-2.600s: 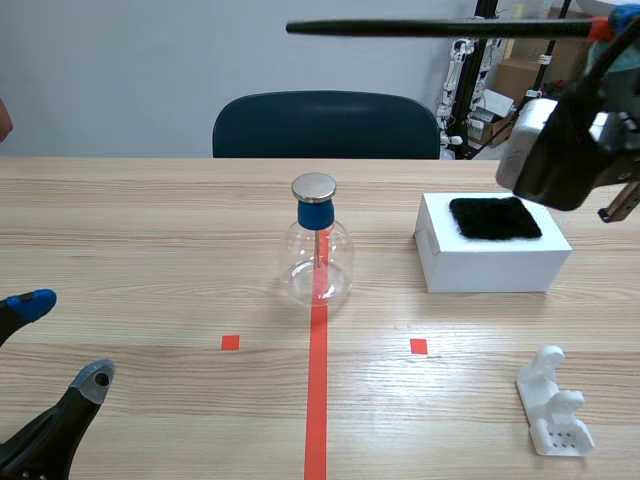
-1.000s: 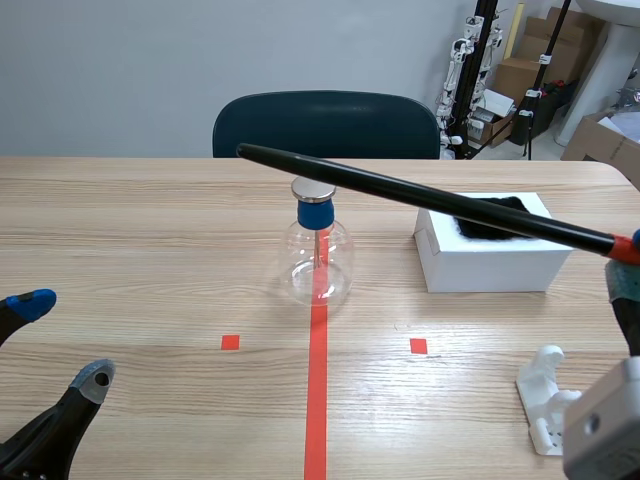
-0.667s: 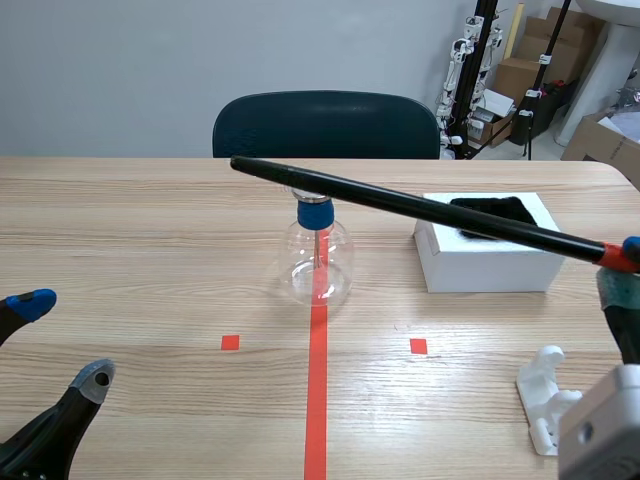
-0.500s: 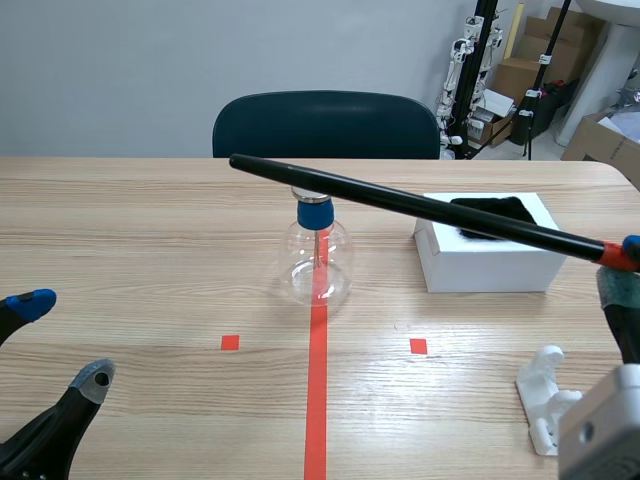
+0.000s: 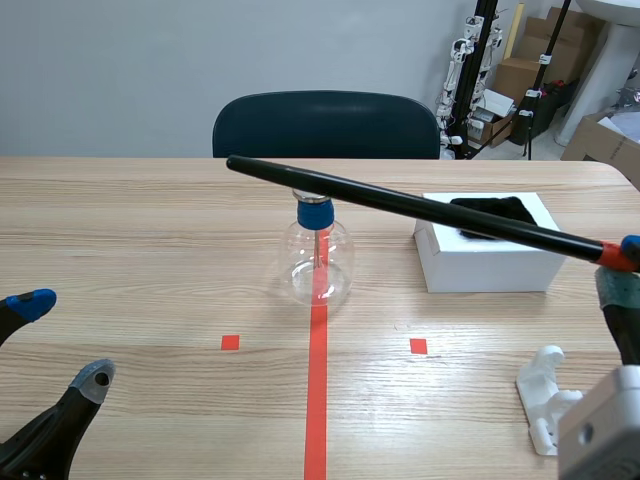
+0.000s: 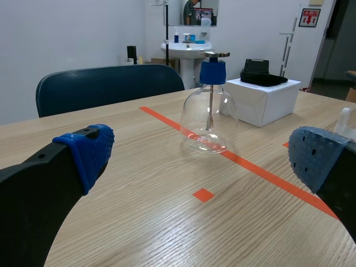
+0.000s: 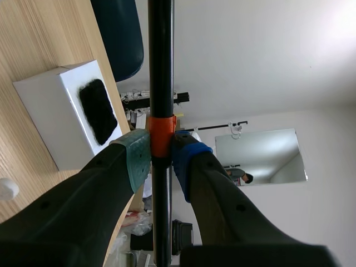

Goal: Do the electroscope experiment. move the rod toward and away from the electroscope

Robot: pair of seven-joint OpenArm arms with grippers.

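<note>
The right end effector [image 7: 161,147] pinches a long black rod [image 5: 400,203] at its orange band, with the green and blue pads pressed against it from either side. From that grip at the near right of the bench [image 5: 150,230], the rod slants away and across to the left. Its far end passes over the metal cap of the electroscope [image 5: 318,255], a clear glass flask with a blue collar standing on the red centre line. Whether rod and cap touch cannot be told. Beneath the rod's middle stretch, between the right end effector and the electroscope, sits a white box [image 5: 490,262] with a black cloth pad [image 5: 490,215] on top. A white plastic stand [image 5: 553,402] lies on the bench just beside the right end effector, on its inner side. The left end effector [image 6: 203,158] hangs low at the near left, fingers spread wide and holding nothing. The electroscope stands well ahead of it, in line with the gap between its fingers. A dark blue chair [image 5: 325,125] stands behind the bench, beyond the electroscope.
</note>
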